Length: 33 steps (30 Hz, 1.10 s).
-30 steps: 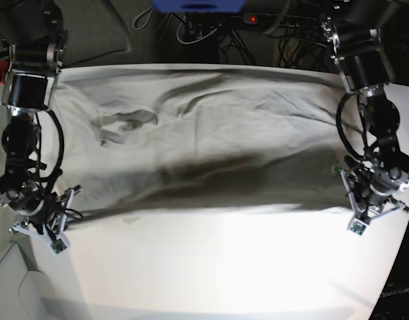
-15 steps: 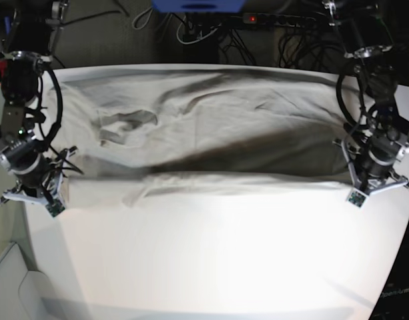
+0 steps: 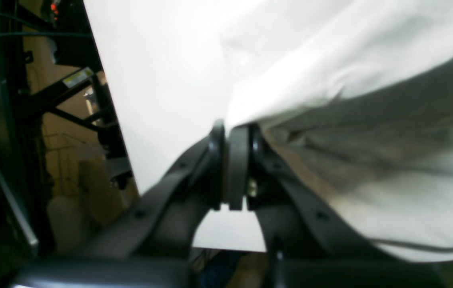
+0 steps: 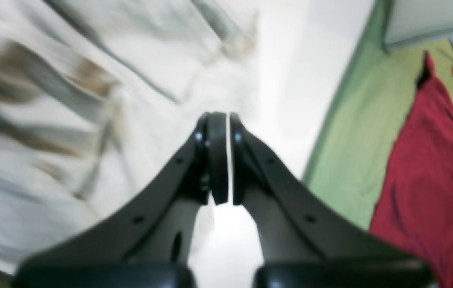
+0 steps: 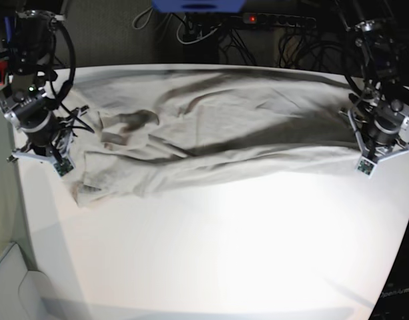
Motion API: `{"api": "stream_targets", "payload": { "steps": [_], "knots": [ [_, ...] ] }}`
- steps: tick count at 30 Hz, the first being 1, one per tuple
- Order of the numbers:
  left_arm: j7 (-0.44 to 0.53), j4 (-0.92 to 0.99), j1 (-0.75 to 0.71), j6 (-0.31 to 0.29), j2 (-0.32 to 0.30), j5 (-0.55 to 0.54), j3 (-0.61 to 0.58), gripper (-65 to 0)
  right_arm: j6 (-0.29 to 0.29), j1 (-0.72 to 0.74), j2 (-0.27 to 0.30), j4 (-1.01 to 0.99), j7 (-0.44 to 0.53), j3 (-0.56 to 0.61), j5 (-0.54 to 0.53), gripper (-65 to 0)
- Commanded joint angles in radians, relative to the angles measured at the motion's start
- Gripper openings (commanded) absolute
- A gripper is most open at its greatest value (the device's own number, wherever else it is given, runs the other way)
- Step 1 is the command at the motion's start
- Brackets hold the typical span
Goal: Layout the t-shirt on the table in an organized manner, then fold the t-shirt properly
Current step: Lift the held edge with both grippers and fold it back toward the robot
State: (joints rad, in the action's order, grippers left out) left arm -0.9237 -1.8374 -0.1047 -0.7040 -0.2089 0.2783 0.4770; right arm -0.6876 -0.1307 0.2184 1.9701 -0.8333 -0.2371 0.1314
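Looking down at the t-shirt (image 5: pixel 224 133), spread long and sideways over the far half of the table (image 5: pixel 224 253). Full of wrinkles and dark folds, with a bunched-up lump at the end on the base view's left. Lots of bare white tabletop on the near side.

Pinching a corner of the cloth edge with the left gripper (image 3: pixel 232 128), at the end of the shirt on the base view's right. Squeezed tight together, with the cloth coming out right at the tips. Lifted a little off the table there, with a grey shadow under the raised cloth. Past the table edge in that wrist view, only a dark frame and blurry brownish shapes.

Over at the other end, hanging above the crumpled cloth with the right gripper (image 4: pixel 222 120). Closed up too, with just a thin bright line between the two black fingers. Very blurry in that wrist view, so hard to tell if any cloth is caught in there. Beside the table on that side, a green floor (image 4: pixel 354 140) with a red cloth (image 4: pixel 422 160) lying on it.

Behind the far table edge, a tangle of dark cables and a power strip (image 5: pixel 277 20) with a small red light.
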Motion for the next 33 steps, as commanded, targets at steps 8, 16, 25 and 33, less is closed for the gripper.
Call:
{"api": "stream_targets", "payload": {
  "steps": [8,16,25,33],
  "knots": [
    [0.015,-0.017,0.018,0.006,0.001,-0.003,0.002,-64.5,-0.011,0.087,0.019,-0.084,0.013,0.054,0.001,-54.4],
    [0.015,-0.017,0.018,0.006,0.001,-0.003,0.002,-64.5,-0.011,0.210,0.016,-0.311,0.021,0.052,0.001,-29.4],
    [0.015,-0.015,0.018,0.006,0.001,-0.003,0.002,-64.5,-0.011,0.263,0.013,-0.466,0.052,0.057,-0.002,-28.9],
    [0.015,-0.015,0.033,0.006,0.013,-0.003,0.002,-64.5,-0.011,0.265,0.013,-0.568,0.141,0.057,-0.002,-28.9]
  ]
}}
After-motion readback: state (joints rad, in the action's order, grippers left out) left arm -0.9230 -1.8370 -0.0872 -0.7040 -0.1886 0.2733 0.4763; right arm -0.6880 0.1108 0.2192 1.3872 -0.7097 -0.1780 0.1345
